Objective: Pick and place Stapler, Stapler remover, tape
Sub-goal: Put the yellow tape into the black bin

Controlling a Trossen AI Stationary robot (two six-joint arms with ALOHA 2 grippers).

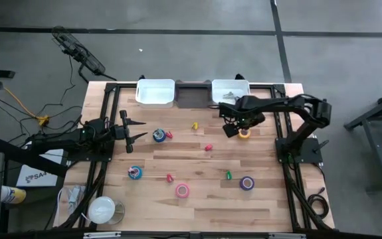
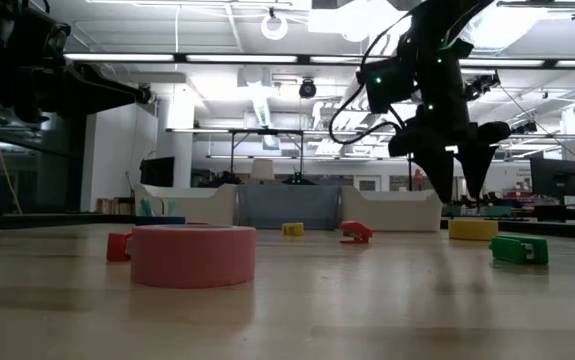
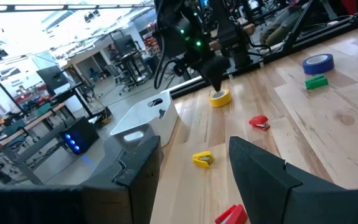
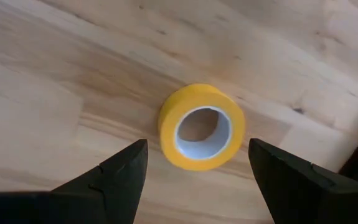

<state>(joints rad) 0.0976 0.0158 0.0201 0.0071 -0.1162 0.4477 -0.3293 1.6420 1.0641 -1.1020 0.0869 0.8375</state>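
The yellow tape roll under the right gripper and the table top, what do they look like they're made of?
Yellow tape roll: likely paper or vinyl tape, matte yellow outside, wound on a pale smooth core, probably plastic or card. Table top: wood, light planks with visible grain and small knots, satin finish. The open right gripper hovers above the roll.

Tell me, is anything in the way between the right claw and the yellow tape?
No. The right gripper hangs just above the yellow tape, fingers open on either side of it. Only bare table shows around the roll.
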